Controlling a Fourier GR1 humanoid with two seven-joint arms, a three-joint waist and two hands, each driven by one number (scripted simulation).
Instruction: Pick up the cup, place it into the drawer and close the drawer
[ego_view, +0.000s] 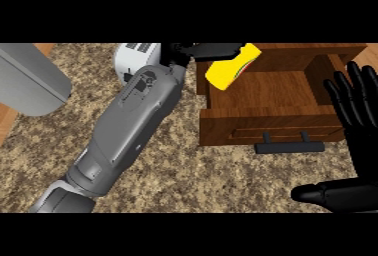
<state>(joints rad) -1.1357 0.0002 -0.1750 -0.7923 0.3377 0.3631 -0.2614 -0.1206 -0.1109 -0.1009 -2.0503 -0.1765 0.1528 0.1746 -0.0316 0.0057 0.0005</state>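
The yellow cup (231, 69) is tilted, with a thin red and green stripe along one side, and it hangs over the back left corner of the open wooden drawer (273, 92). My left hand (201, 50) is curled round the cup's upper end at the top of the view, and its grey forearm runs up from the lower left. The drawer's front panel carries a black bar handle (289, 147). My right hand (363, 120) rests open at the right edge, fingers up, beside the drawer's right side.
A white appliance (136, 57) stands just left of my left wrist. A large grey rounded object (29, 80) fills the upper left. The speckled counter top (207, 175) stretches in front of the drawer.
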